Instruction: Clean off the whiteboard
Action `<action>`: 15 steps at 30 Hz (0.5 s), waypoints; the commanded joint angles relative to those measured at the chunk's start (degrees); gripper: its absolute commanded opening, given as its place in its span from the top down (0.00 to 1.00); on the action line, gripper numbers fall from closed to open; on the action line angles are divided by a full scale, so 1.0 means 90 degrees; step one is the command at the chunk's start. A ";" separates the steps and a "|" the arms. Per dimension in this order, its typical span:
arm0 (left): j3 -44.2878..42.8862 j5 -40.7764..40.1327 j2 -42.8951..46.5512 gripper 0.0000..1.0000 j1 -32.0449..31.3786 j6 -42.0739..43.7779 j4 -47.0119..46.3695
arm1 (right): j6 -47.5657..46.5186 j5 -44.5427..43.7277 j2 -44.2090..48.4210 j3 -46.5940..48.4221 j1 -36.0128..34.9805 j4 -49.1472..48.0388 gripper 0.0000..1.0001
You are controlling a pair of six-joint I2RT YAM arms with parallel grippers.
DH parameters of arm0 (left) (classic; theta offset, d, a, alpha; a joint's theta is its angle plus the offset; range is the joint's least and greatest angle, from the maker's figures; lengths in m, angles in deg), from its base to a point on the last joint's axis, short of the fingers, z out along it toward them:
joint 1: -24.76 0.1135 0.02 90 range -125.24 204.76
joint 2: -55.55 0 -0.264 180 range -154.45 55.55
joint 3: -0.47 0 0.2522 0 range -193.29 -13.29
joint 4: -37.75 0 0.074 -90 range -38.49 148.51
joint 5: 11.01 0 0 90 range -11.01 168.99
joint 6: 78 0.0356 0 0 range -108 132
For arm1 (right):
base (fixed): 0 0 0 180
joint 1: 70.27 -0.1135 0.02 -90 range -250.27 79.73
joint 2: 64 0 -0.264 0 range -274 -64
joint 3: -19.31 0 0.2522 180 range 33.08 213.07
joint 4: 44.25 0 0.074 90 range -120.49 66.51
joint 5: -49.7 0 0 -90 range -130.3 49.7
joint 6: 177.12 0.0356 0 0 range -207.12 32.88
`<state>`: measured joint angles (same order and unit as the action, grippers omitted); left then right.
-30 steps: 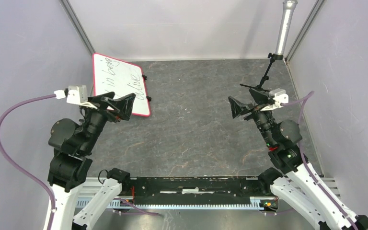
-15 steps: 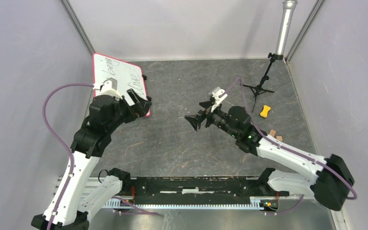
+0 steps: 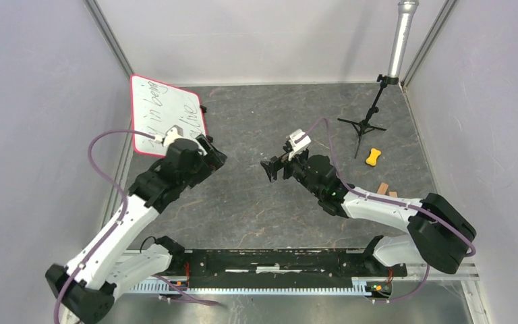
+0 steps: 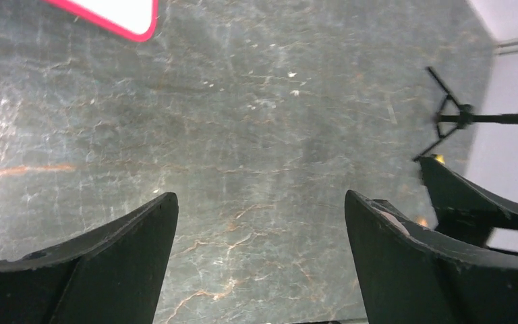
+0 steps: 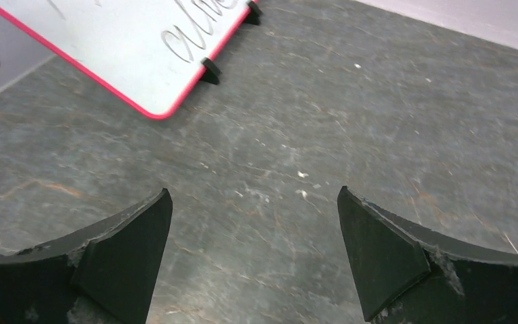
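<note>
The whiteboard (image 3: 165, 111) lies at the back left against the wall, white with a red rim, black clips on its right edge and dark handwriting on it. My left gripper (image 3: 212, 156) hovers just off the board's near right corner, open and empty. In the left wrist view the left gripper (image 4: 261, 196) is over bare floor, with only the whiteboard's (image 4: 118, 13) corner at the top left. My right gripper (image 3: 270, 169) is mid-table, pointing left, open and empty. In the right wrist view the whiteboard (image 5: 128, 47) lies ahead to the left of the right gripper (image 5: 253, 190).
A black tripod stand (image 3: 366, 123) with a silver pole (image 3: 400, 40) stands at the back right. A small yellow object (image 3: 374, 156) and a wooden block (image 3: 383, 187) lie near the right wall. Grey walls close in left, right and back.
Both arms have come down lower over the table. The left gripper has moved rightwards off the board's near corner. The right gripper has swung left to mid-table. Both stay open.
</note>
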<state>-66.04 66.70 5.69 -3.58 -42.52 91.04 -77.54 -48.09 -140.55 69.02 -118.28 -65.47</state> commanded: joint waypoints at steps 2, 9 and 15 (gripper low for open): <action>-0.0494 -0.2369 -0.1063 0.03 -0.0946 -0.1635 0.0450 | -0.0378 -0.1071 0.0341 -0.0752 -0.0008 -0.0979 0.02; -0.1590 -0.3162 -0.3002 0.04 -0.1032 -0.2339 0.0488 | -0.0723 -0.1856 0.0632 -0.1449 0.0022 -0.1755 0.02; -0.3145 -0.3245 -0.4854 0.08 -0.0525 -0.3706 0.1882 | -0.0962 -0.2169 0.0786 -0.1597 0.0027 -0.1786 0.02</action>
<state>-86.15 41.76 -30.64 -11.71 -64.99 100.11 -83.53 -63.74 -135.61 55.86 -118.15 -77.01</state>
